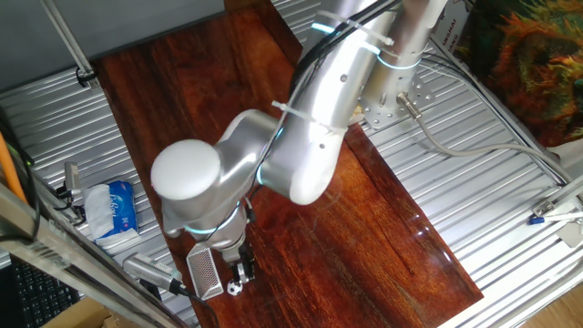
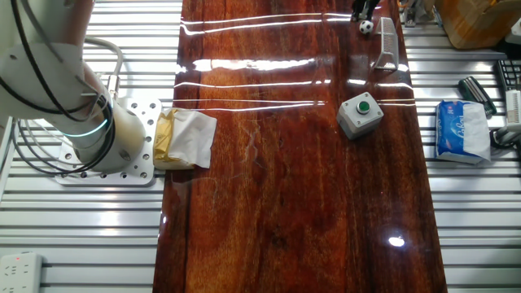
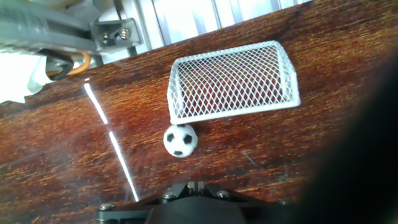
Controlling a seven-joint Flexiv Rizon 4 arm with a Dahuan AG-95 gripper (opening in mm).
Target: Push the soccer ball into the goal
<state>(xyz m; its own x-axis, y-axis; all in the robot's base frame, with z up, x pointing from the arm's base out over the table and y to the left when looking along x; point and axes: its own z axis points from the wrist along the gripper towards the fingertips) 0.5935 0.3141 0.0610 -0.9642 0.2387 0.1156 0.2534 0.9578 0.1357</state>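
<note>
The soccer ball point(image 3: 181, 140), white with black patches, lies on the dark wooden board just outside the left front corner of the goal point(image 3: 233, 81), a small white mesh frame. My gripper point(image 3: 196, 185) sits right behind the ball, its jaws pressed together with nothing between them. In one fixed view the ball point(image 1: 235, 289) rests beside the goal point(image 1: 205, 271), under the gripper point(image 1: 240, 271). In the other fixed view the ball point(image 2: 366, 26) lies left of the goal point(image 2: 387, 45) at the far edge, the gripper point(image 2: 364, 10) just beyond it.
A grey box with a green button point(image 2: 361, 115) stands on the board point(image 2: 285, 187) near the goal. A blue tissue pack point(image 2: 462, 130) and a black tool point(image 2: 476, 91) lie on the metal slats. A crumpled cloth point(image 2: 183, 138) lies by the arm's base point(image 2: 106, 146).
</note>
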